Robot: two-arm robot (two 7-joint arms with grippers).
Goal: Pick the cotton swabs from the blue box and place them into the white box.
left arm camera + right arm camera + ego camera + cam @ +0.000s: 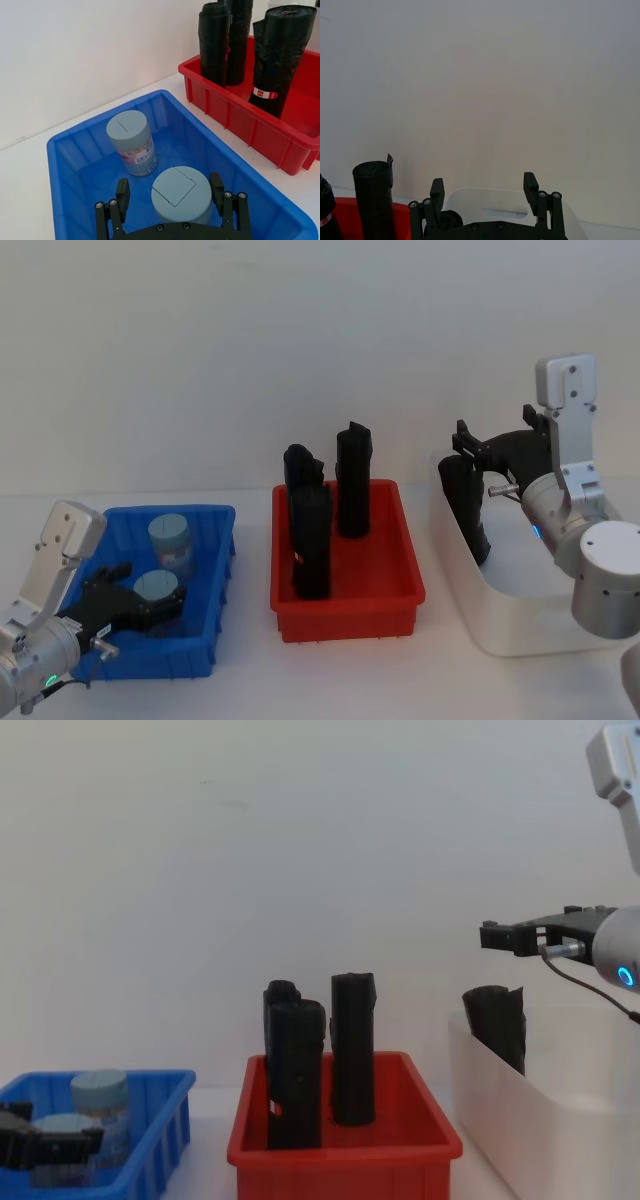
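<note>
- Blue box (150, 665): bright blue throughout, with vertical ribbing on the sides.
- Cotton swabs (131, 145), two jars: pale grey-blue lids and clear bodies. The farther jar has a label band printed in pink, pale blue and white.
- Red bin (345, 620): solid red.
- Black rolls (280, 55): glossy black, one with a red-and-white band (265, 93).
- White box (520, 625): plain white, no pattern.
- Left gripper (170, 184) and right gripper (483, 182): black fingers on silver-grey housings.
- Table (250, 680): white.
- Wall (300, 340): off-white.
</note>
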